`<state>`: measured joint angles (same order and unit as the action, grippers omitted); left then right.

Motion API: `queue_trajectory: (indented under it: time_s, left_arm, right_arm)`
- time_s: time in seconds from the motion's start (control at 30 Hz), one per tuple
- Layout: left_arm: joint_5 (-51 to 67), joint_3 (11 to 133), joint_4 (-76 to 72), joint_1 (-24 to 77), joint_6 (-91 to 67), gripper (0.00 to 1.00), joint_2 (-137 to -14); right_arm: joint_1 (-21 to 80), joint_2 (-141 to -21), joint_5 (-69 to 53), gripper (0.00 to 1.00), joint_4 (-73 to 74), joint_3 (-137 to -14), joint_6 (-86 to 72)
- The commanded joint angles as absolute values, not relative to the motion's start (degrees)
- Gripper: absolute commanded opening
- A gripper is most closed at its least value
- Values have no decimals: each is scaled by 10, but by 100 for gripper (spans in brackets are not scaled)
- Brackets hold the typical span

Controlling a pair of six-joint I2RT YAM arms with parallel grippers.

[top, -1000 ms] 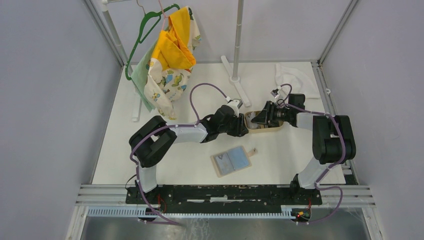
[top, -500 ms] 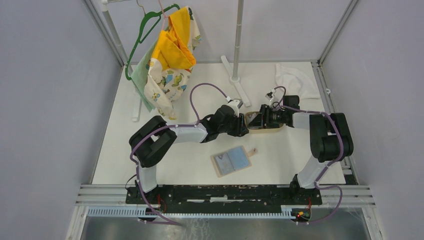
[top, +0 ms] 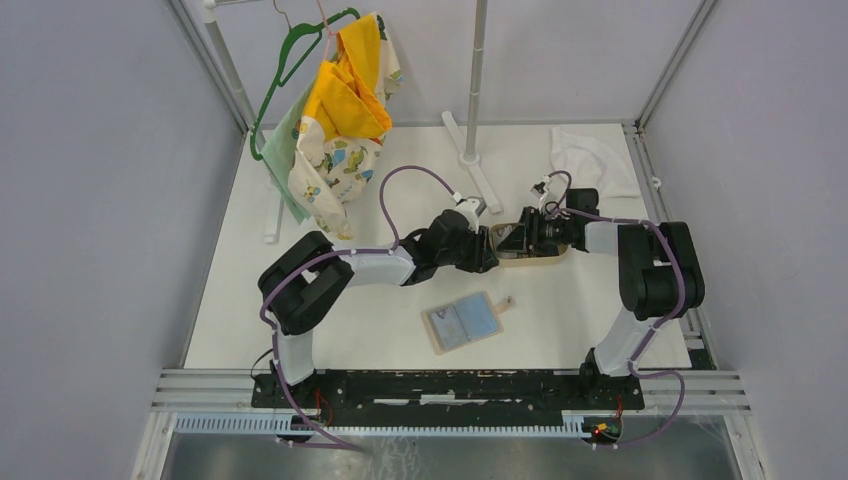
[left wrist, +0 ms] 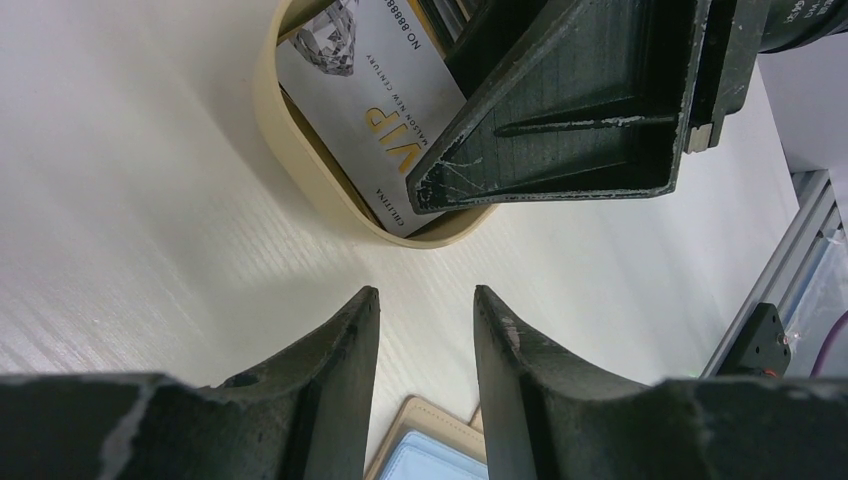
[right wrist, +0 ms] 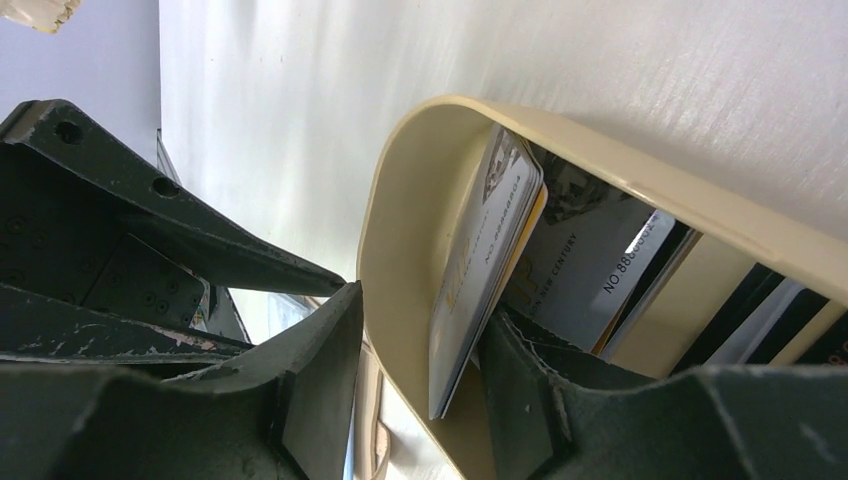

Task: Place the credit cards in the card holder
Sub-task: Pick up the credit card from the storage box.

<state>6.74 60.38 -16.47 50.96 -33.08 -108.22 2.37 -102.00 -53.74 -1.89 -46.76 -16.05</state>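
Thin, glossy rectangular plastic credit cards (right wrist: 485, 270) are seen inside a tan oval tray with a smooth raised rim (right wrist: 400, 190), which is set on the white matte desk (top: 560, 320) beyond its middle. A small stack with a silver-grey printed face and a gold-yellow card behind it is tipped on edge against the tray's rounded left end. Another silver-grey card with gold "VIP" lettering and dark cards are seen deeper in the tray. The black, scuffed right gripper (right wrist: 420, 320) is set astride that end, with one finger outside the rim and one inside against the tipped stack. Whether the stack is actually clamped cannot be told. The left gripper (left wrist: 427, 297) is held released, with nothing between its fingers, over bare desk near the tray's left end. The flat, tan, oblong leather-like card holder (top: 467, 322) is laid open on the desk, nearer than the tray and well apart from it. Its light blue lining is turned upward and its small snap tab is at the far right corner.
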Motion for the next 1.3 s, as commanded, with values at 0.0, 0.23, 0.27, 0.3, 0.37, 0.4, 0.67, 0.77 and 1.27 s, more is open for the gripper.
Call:
queue_trajectory:
  time_s: [0.0,0.23,0.27,0.3,0.37,0.4,0.67,0.77,1.27]
  left_arm:
    - [74,611,-196,509,-341,46,-1060]
    - [64,592,-194,509,-334,48,-1026]
    - [64,590,-194,509,-333,48,-1023]
    - [63,589,-194,509,-333,48,-1019]
    - [61,585,-191,509,-331,48,-1013]
    - [60,583,-190,509,-329,49,-1009]
    - [45,559,-181,509,-320,49,-967]
    - [44,547,-180,509,-319,49,-950]
    - [42,500,-180,509,-320,49,-877]
  right_arm:
    - [13,-1013,-569,50,-38,-482,-174]
    - [4,-999,-585,49,-47,-479,-187]
    - [4,-1000,-586,49,-47,-479,-188]
    - [-1,-999,-587,49,-46,-479,-188]
    - [-16,-999,-590,49,-47,-479,-189]
    - [-19,-998,-592,49,-47,-479,-190]
    - [-34,-994,-598,46,-47,-478,-192]
    - [-41,-994,-599,45,-47,-478,-193]
    - [-62,-992,-542,19,-1,-486,-155]
